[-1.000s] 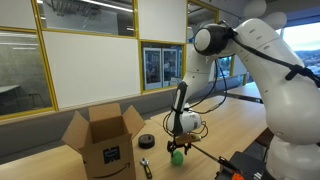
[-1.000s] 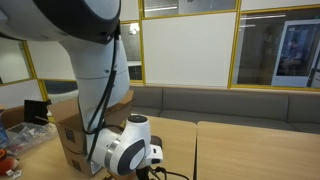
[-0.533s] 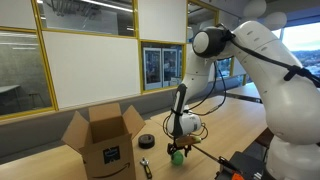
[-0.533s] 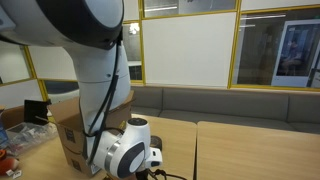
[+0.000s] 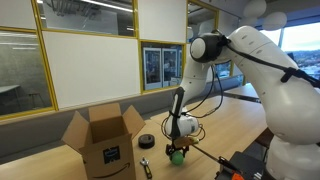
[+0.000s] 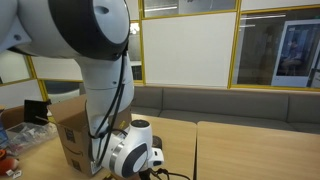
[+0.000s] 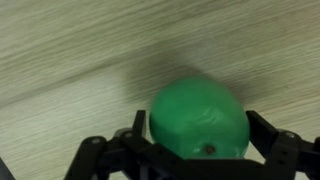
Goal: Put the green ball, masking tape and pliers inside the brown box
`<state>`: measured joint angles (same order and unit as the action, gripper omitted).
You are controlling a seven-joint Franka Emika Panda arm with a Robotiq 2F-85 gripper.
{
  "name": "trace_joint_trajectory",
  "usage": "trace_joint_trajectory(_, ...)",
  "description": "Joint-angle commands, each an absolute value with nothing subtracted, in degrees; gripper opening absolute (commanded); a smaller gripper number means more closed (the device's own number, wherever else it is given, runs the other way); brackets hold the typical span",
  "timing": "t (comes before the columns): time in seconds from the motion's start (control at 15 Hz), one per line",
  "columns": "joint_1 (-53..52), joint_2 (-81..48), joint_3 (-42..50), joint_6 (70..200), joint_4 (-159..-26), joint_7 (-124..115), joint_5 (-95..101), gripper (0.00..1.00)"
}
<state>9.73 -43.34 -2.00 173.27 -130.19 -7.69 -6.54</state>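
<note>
The green ball (image 7: 198, 120) fills the wrist view, with my gripper (image 7: 198, 135) open around it, one black finger at each side. In an exterior view the ball (image 5: 177, 154) sits low at the wooden table under the gripper (image 5: 177, 148). The brown box (image 5: 100, 138) stands open to its left, flaps up, logo side facing the camera; it also shows in an exterior view (image 6: 66, 135). The masking tape (image 5: 147, 142) lies flat between box and ball. The pliers lie to the right of the box near the table edge.
A black and red device (image 5: 245, 165) sits at the table's near right corner. Loose items (image 6: 12, 135) lie left of the box. A cushioned bench (image 6: 230, 100) and glass walls run behind the table.
The arm's upper links have shifted slightly left and the wrist has settled a little lower over the ball. Box, tape and pliers have not moved.
</note>
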Motion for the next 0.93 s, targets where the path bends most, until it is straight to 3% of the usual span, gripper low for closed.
trace_joint_trajectory(0.0, 10.12, -44.39, -2.11, 172.25, -128.06, -5.72, -7.02, 0.74)
trace_joint_trajectory(0.13, 10.12, -44.16, -2.09, 172.18, -128.05, -5.55, -7.04, 0.62)
trace_joint_trajectory(0.87, 8.20, -34.39, 0.91, 167.31, -131.69, -4.71, -6.07, 0.62)
